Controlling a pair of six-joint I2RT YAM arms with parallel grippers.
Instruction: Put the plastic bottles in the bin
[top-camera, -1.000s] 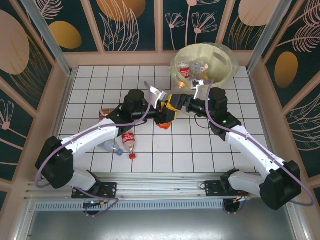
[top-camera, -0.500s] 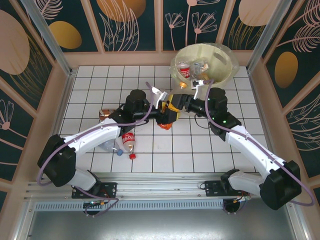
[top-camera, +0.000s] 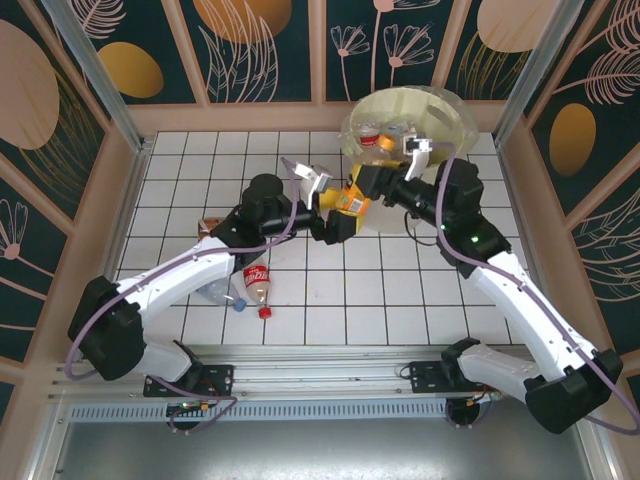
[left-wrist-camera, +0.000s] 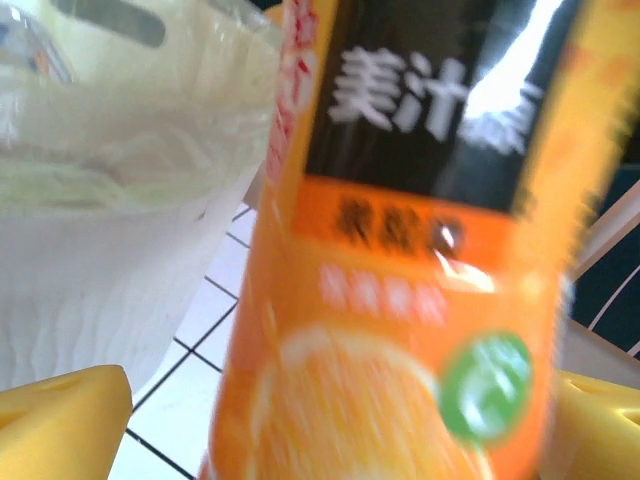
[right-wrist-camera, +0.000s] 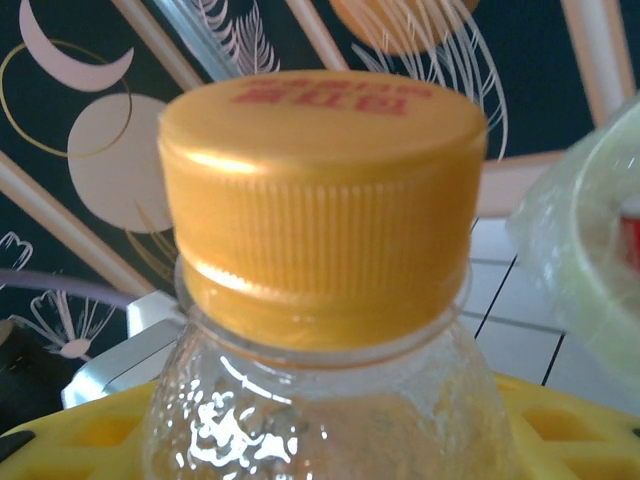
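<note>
Tiled table (top-camera: 330, 290), bin (top-camera: 458, 148) just behind, right fingers (right-wrist-camera: 80, 440) clamping orange bottle (top-camera: 348, 203), left fingers (left-wrist-camera: 60, 420) wide apart around it

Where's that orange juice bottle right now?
In the top view, the orange juice bottle is mid-table, just near-left of the bin. The right gripper grips its neck, and the open left gripper is at its body.

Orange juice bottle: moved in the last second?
Yes. The orange juice bottle has shifted up and right in the top view, closer to the bin, which stayed put.
</note>
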